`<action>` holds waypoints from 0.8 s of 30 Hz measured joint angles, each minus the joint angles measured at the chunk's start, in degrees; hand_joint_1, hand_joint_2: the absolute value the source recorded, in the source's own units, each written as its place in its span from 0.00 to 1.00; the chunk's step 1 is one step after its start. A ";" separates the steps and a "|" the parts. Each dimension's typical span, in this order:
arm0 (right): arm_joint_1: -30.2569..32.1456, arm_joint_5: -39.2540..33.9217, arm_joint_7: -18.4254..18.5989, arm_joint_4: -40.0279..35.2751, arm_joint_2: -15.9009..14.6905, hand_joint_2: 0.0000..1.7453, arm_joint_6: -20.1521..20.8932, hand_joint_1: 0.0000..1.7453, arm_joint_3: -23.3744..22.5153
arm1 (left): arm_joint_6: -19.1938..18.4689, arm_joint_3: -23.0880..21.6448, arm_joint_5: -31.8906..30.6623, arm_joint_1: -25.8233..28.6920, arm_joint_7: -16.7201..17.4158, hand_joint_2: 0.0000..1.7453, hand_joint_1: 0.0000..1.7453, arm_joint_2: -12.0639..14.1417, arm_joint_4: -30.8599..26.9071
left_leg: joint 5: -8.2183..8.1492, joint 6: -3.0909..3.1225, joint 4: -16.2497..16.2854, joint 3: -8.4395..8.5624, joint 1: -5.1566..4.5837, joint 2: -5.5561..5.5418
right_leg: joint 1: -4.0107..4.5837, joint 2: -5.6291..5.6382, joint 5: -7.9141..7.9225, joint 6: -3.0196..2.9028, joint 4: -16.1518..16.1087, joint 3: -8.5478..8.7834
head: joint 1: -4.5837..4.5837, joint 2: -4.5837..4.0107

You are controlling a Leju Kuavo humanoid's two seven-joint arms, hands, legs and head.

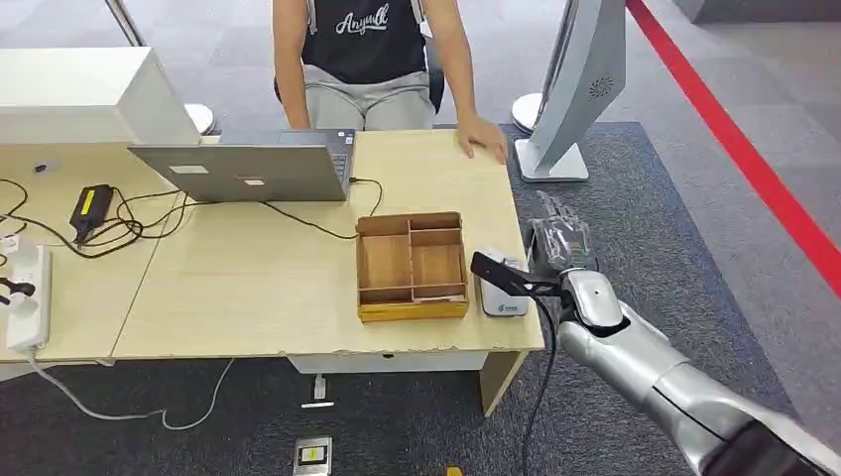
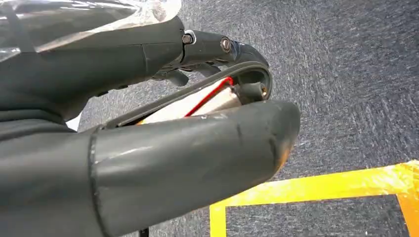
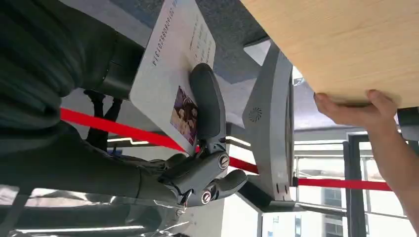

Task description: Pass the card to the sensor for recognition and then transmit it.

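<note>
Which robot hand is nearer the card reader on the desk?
Right. The right hand holds the card just beyond the card reader at the desk's edge. The left hand hangs over carpet floor.

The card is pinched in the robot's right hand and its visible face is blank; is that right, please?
Not quite. The right hand does pinch the card, but its visible face is not blank: it carries printed lines and a small photo, as the right wrist view shows.
</note>
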 joint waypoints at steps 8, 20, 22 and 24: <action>0.37 -0.52 -0.39 1.12 1.03 1.00 -0.31 1.00 0.13 | -0.07 -0.13 0.09 -0.02 -0.09 0.00 0.00 0.00 0.00 | 0.00 0.00 0.00 0.01 0.00 0.00 | 0.00 0.00 0.00 0.00 0.00 0.00 | 0.00 0.00; 0.97 -1.27 -1.95 3.02 3.06 1.00 -0.63 1.00 0.24 | -0.20 -1.01 0.87 -0.02 -0.26 0.00 0.00 0.02 0.00 | 0.00 0.00 0.00 0.00 0.00 0.01 | 0.00 0.00 0.00 0.00 0.00 0.00 | 0.00 0.02; 0.98 -1.42 -2.10 3.54 3.57 1.00 -0.66 1.00 0.24 | -0.20 -1.03 1.20 -0.02 -0.33 0.00 0.00 0.04 0.00 | 0.00 0.00 0.00 0.01 0.00 0.01 | 0.00 0.00 0.00 0.00 0.00 0.00 | 0.00 0.00; 1.05 -1.73 -2.23 3.96 3.96 1.00 -0.68 1.00 0.24 | -0.20 -1.03 1.38 -0.02 -0.31 0.00 0.00 0.07 0.00 | 0.00 0.00 0.00 0.00 0.00 0.01 | 0.00 0.00 0.00 0.00 0.00 0.00 | 0.00 0.02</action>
